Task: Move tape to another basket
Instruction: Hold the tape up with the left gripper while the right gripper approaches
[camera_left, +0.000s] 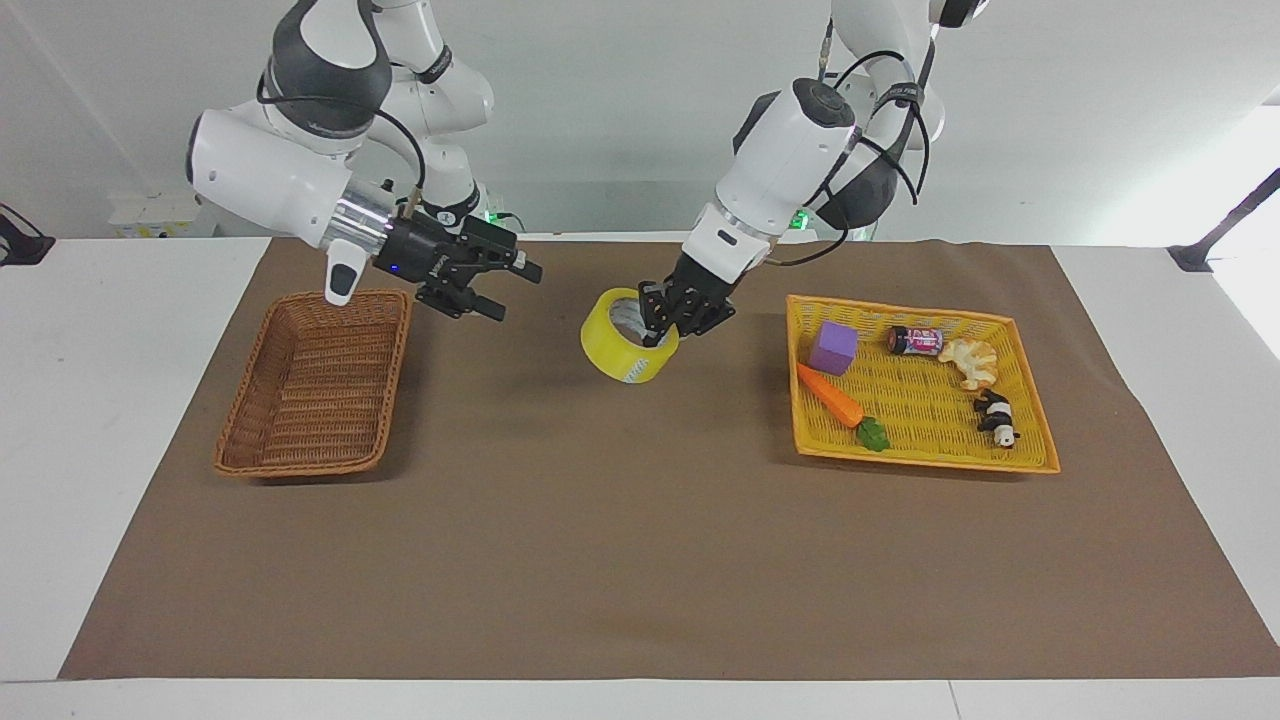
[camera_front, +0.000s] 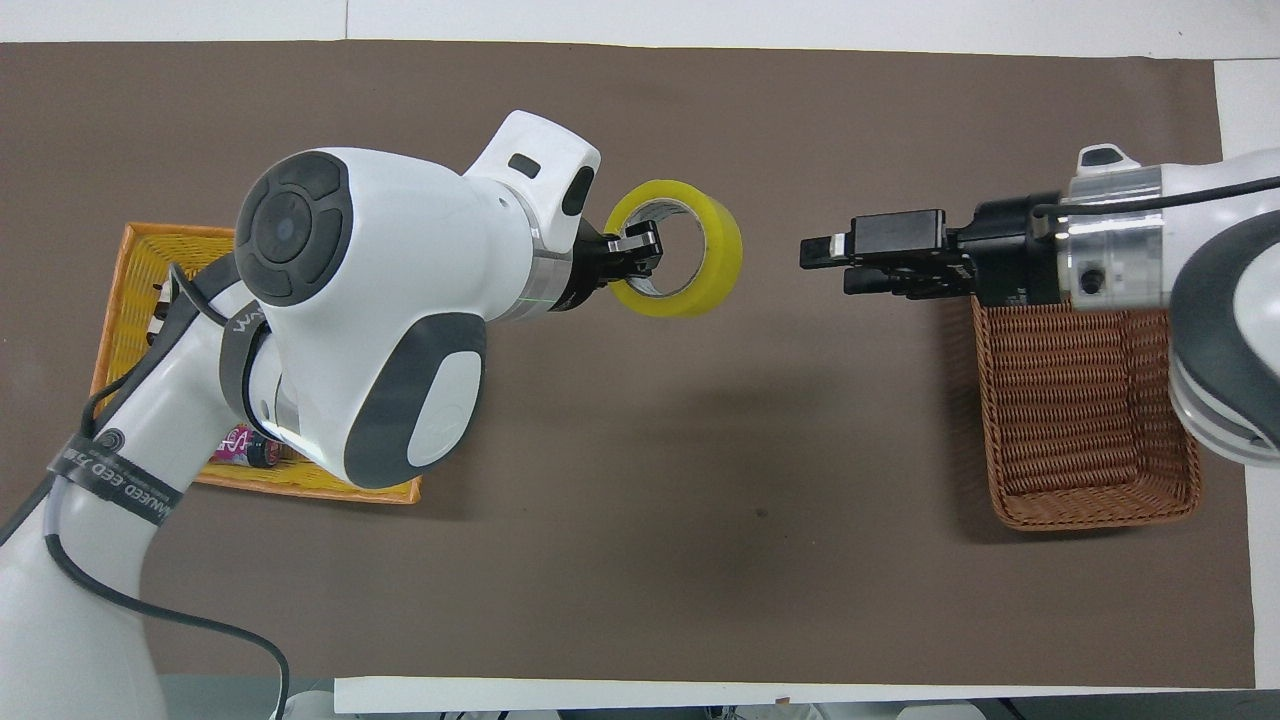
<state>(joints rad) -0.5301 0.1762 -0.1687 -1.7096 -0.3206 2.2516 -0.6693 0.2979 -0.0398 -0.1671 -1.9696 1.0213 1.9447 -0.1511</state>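
The left gripper (camera_left: 668, 322) is holding the tape (camera_left: 627, 338) aloft over mid-table, jaws clamped on its wall — seemingly presenting it for a handover. The right gripper (camera_left: 505, 285) is pointing toward it, jaws spread, beside the wicker basket (camera_left: 318, 382).

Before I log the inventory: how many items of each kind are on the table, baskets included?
Wicker basket: 1
Yellow mesh tray: 1
Tape roll: 1
Purple cube: 1
Toy carrot: 1
Small can: 1
Toy croissant: 1
Panda figure: 1
Total: 8
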